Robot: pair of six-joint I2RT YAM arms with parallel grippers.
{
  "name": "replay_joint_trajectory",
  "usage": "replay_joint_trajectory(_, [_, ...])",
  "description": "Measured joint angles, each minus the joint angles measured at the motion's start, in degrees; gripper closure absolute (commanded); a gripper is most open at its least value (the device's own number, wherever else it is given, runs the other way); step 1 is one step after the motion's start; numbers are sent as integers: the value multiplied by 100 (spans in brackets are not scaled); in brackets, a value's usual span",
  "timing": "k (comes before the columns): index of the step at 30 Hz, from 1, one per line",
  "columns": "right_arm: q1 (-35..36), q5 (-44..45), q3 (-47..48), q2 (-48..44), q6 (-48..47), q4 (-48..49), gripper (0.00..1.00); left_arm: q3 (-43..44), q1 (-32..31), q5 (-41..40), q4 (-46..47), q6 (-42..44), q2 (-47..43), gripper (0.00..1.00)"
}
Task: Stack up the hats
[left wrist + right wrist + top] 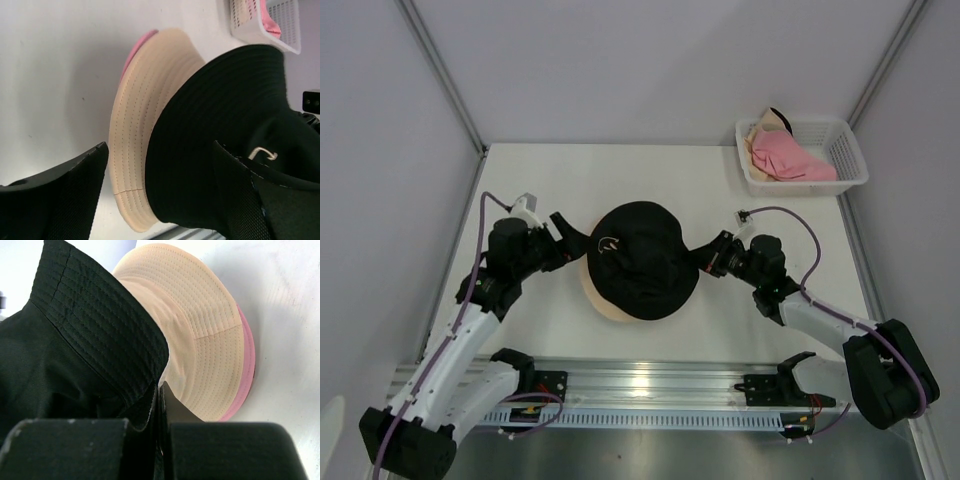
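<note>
Black hat (pixel 642 262) covers the peach hat (pixel 605 305); right gripper (pixel 705 260) pinches its brim, probably to square it; left gripper (pixel 570 248) gapes wide beside it.

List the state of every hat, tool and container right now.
black hat, top of the stack, brim pinched on one side.
peach hat, under the black hat, brim showing.
pink hat, bottom of the stack, only its brim edge showing.
left tool, open, jaws astride the black brim.
right tool, shut on the black hat's brim.
basket, upright at the far right, holding bunched pink fabric.
</note>
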Motion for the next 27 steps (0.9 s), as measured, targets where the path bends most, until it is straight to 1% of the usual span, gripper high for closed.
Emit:
replay_joint_trajectory(5, [11, 9, 0, 2, -22, 7, 100, -420, 22, 485, 538, -664, 354, 18])
replay_joint_trajectory(6, [11, 4, 0, 24, -22, 28, 100, -494, 33, 568, 743, -743, 380, 21])
replay_joint_trajectory(8, [11, -11, 0, 90, -15, 79, 100, -721, 70, 776, 1233, -876, 382, 21])
replay_joint_trajectory(10, [13, -50, 2, 166, 2, 122, 100, -1117, 116, 1008, 1941, -966, 341, 22])
replay_joint_trajectory(12, [33, -59, 4, 219, 7, 151, 100, -1349, 170, 1237, 2345, -979, 330, 23])
replay_joint_trajectory(20, [90, -109, 74, 496, 31, 214, 100, -1460, 302, 2114, 3292, -833, 376, 24])
replay_joint_trajectory(25, [140, -109, 114, 581, 48, 240, 100, -2011, 511, 2492, 3950, -970, 382, 32])
replay_joint_trajectory(26, [144, -109, 120, 590, 48, 243, 100, -2094, 531, 2524, 4054, -992, 393, 35])
replay_joint_trajectory(27, [146, -111, 129, 599, 46, 243, 100, -2157, 544, 2555, 4159, -1014, 407, 42])
